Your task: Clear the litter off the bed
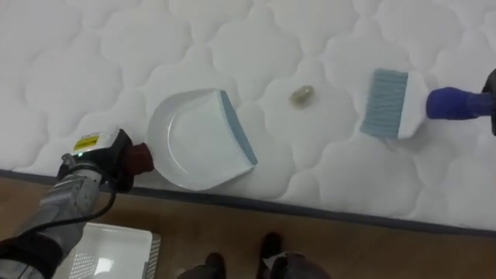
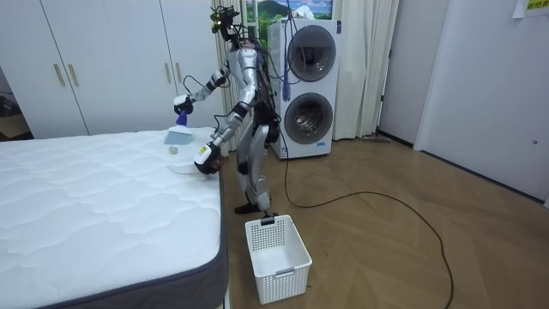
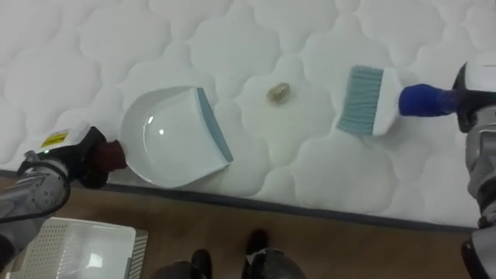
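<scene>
The left hand (image 1: 103, 159) is gripping the dustpan (image 1: 194, 139), the right hand (image 3: 477, 99) apparently clutching the brush (image 3: 364, 101); a hard sweep risks flicking the scrap (image 3: 279, 93) past it.

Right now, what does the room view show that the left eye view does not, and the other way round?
Room view: stacked laundry machines, wardrobe doors, the whole robot beside the mattress. Left eye view: the blue lip of the dustpan. Both: mattress, dustpan, hand brush, small scrap, white basket.
</scene>
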### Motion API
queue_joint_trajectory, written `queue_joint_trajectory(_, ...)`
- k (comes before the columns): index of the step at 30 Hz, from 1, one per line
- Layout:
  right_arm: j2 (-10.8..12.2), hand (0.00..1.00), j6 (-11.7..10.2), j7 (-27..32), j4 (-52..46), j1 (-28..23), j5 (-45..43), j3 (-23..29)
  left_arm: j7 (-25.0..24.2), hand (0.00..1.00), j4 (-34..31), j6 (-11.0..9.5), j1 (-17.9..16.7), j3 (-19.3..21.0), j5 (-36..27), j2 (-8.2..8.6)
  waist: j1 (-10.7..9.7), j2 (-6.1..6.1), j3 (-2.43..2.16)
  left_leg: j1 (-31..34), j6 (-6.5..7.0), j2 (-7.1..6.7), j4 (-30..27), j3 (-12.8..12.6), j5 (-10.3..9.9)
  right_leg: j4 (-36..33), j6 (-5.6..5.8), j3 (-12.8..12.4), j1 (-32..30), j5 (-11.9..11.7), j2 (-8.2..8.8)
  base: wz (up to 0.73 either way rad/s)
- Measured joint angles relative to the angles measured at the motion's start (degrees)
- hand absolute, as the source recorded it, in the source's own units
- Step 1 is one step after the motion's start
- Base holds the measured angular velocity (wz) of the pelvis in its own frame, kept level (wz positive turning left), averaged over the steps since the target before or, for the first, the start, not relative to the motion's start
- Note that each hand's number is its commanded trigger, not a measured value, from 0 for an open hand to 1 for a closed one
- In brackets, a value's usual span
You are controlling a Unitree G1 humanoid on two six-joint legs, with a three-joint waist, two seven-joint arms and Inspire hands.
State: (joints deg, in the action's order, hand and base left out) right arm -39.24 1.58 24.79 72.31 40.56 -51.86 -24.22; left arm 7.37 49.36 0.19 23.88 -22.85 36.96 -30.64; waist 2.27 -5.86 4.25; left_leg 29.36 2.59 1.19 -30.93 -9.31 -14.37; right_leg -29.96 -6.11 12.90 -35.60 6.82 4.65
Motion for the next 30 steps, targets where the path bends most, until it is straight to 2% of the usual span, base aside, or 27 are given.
queue_joint_trajectory(2, -0.01, 1.0, 1.23, 0.01, -1.8, 0.03, -3.85, -0.95, 0.03, 1.0, 0.0, 0.14, 0.44, 0.04, 0.26, -0.27, 0.4, -0.58, 0.26, 0.05, -0.04, 0.22, 0.23, 0.02, -0.02, 0.52, -0.08, 0.02, 0.15, -0.19, -0.32, -0.04)
queue_joint_trajectory(6, -0.02, 1.0, 3.07, -0.05, -4.05, 0.35, -8.59, -1.54, 1.12, 1.0, 0.02, 0.29, 0.93, 0.04, 1.56, -0.44, 1.06, -1.48, 0.18, 0.25, -0.31, 0.59, 0.27, 0.11, -0.22, 1.29, -0.28, 0.25, 0.12, -0.55, -0.79, -0.01)
queue_joint_trajectory(8, -0.06, 1.0, 3.54, -0.67, -4.52, 2.3, -11.88, -2.2, 1.12, 1.0, 0.05, 0.31, 1.69, 0.03, 2.71, -0.89, 1.16, -1.82, 0.17, 0.7, -0.39, 0.99, -0.24, 0.11, -0.26, 1.42, -0.49, 0.75, 0.1, -0.72, -0.97, 0.0)
queue_joint_trajectory(14, -0.13, 1.0, 3.58, -0.5, -7.05, 5.21, -18.1, -6.15, 1.08, 1.0, 0.03, 0.43, 3.51, -0.03, 3.81, -1.77, 1.34, -1.85, 0.18, 0.83, -0.47, 1.41, -0.74, 0.61, -0.21, 2.33, -0.55, 1.86, 1.09, -0.9, -1.22, 0.03)
queue_joint_trajectory(24, -0.08, 1.0, 4.14, -0.68, -10.64, 5.5, -22.87, -6.53, 0.92, 1.0, 0.03, 1.17, 3.64, -0.02, 3.83, -1.85, 1.48, -2.1, 0.2, 0.82, -0.46, 1.62, -0.48, 0.52, -0.21, 3.4, -0.42, 2.01, 1.46, -1.22, -1.55, 0.0)
queue_joint_trajectory(30, -0.08, 1.0, 4.19, -0.48, -10.69, 5.5, -22.56, -6.55, 0.92, 1.0, 0.02, 1.67, 3.59, -0.03, 4.06, -1.79, 1.83, -2.25, 0.22, -0.02, -0.44, 1.3, 0.65, 0.06, -0.19, 3.59, -0.19, 0.88, 1.47, -1.38, -1.74, -0.07)
